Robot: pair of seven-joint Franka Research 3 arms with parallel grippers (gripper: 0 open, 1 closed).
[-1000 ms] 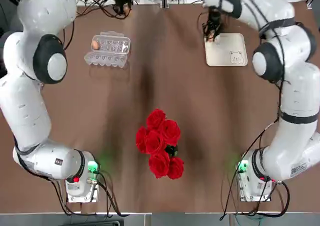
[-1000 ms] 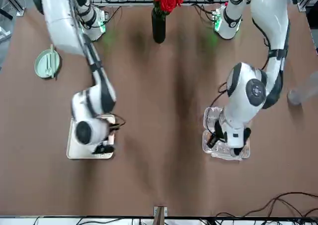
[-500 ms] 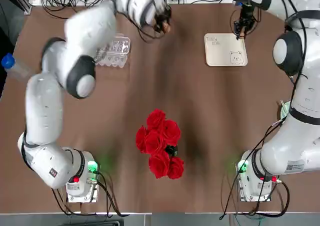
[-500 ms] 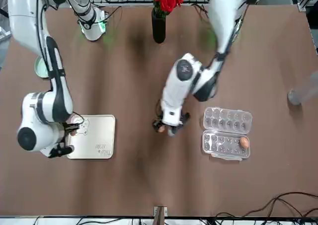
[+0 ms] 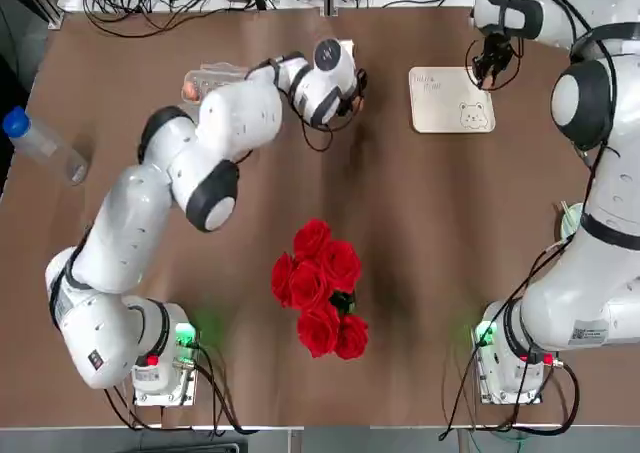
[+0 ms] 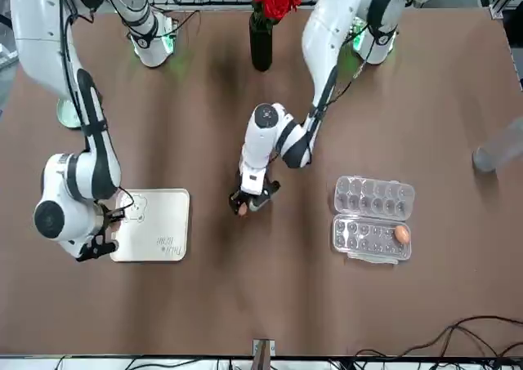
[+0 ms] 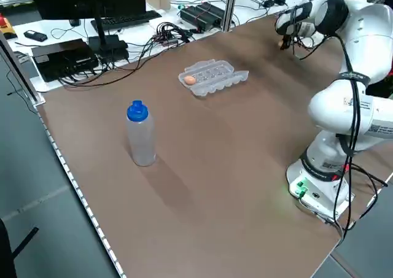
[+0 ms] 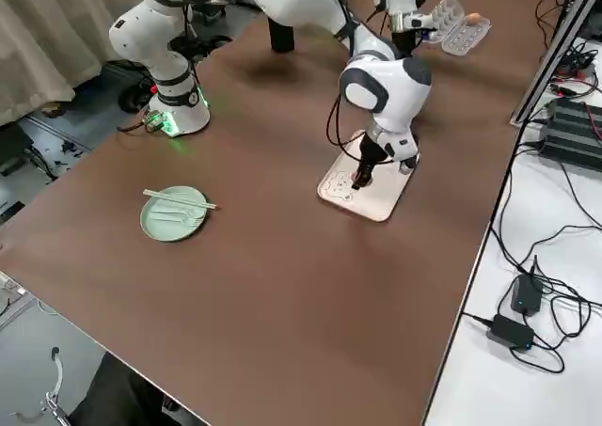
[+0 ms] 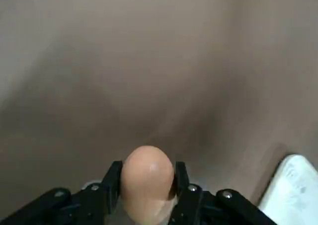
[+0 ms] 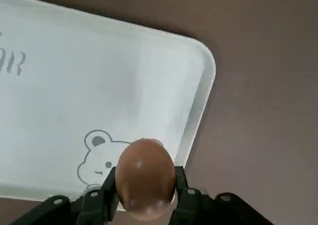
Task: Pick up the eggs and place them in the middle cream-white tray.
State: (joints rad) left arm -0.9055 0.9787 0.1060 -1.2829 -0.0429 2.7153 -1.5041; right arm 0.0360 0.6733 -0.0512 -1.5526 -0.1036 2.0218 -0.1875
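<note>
From my remote seat, nearest the arm bases I see only the red roses in their vase on the tabletop, nothing to do with the job. Further out, my left end effector is clenched on an egg, hanging over bare brown tabletop between the clear egg carton and the cream-white tray, with the tray's corner just showing in the left wrist view. My right end effector is likewise clamped on a second egg, and it hovers over the tray's outer edge by the bear drawing (whether it is above the tray or slightly past the rim I cannot say for sure). Farthest, the carton holds one more egg in an end cell.

My reading: no egg lies on the tray, so nothing is delivered yet. Two are in transit, each gripped, and one is waiting in the carton. What remains is both set-downs, then a trip for the third.
</note>
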